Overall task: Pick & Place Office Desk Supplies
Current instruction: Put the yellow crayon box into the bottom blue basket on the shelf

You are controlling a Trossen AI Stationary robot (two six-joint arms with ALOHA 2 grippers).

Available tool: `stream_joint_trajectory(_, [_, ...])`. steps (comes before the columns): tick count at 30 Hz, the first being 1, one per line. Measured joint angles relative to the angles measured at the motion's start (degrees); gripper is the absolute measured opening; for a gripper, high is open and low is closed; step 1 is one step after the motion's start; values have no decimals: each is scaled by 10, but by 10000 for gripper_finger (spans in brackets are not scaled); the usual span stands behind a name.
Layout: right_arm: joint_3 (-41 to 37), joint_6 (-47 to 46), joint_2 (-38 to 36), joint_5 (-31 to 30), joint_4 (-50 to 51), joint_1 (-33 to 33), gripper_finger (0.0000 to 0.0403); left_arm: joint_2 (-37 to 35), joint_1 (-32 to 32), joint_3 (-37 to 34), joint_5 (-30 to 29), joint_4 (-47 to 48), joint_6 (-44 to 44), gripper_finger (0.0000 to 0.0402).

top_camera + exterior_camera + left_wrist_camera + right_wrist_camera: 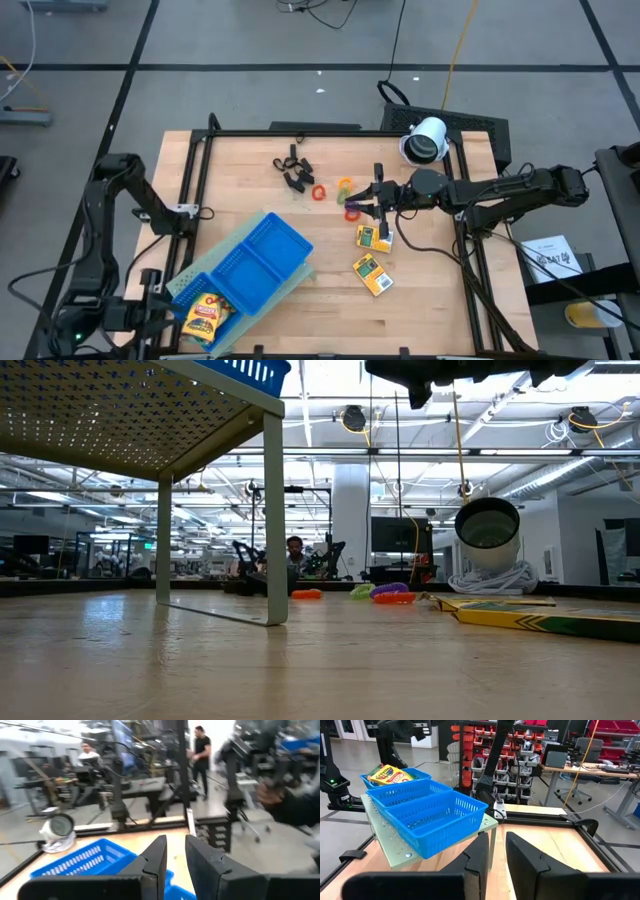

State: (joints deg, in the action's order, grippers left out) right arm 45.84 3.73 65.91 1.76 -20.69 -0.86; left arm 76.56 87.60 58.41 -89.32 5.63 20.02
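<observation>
A blue three-compartment tray (262,258) stands on a raised perforated shelf (385,840) at the near left. One yellow printed pack (205,318) lies in its nearest compartment. My left gripper (175,856) hovers level above the tray's near-left end, slightly open, with nothing between its fingers. Two more yellow packs (373,238) (372,274) lie flat on the table right of centre. Coloured rings (345,190) and black clips (294,168) lie beyond them. My right gripper (358,200) hangs level above the rings and packs, slightly open and empty.
A white cylindrical device (425,141) sits at the table's far right corner. A black frame rail (300,133) borders the table. The shelf stands on thin legs (274,520). People stand in the room beyond the table.
</observation>
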Motion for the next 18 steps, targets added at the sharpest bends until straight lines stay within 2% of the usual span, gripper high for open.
stream_joint_trajectory(3, [0, -1, 0, 0, 0, 0, 55, -3, -22, 0, 3, -78, -68, 81])
stream_joint_trajectory(5, [0, -1, 0, 0, 0, 0, 54, -2, -55, 2, 36, -148, -120, 81])
stream_joint_trajectory(7, [0, -1, 0, 0, -1, 0, 55, 1, -103, 0, 129, -203, -174, 81])
stream_joint_trajectory(10, [0, -1, 0, 0, -4, 0, 57, -5, -173, 1, 330, -259, -212, 81])
stream_joint_trajectory(11, [0, -1, 0, 0, -5, 0, 56, -7, -191, 1, 374, -260, -216, 82])
stream_joint_trajectory(15, [0, -1, 0, 3, -3, 0, 55, -15, -253, 0, 439, -256, -221, 82])
stream_joint_trajectory(18, [0, -2, 0, 37, 0, 0, 61, -18, -292, 0, 480, -262, -215, 93])
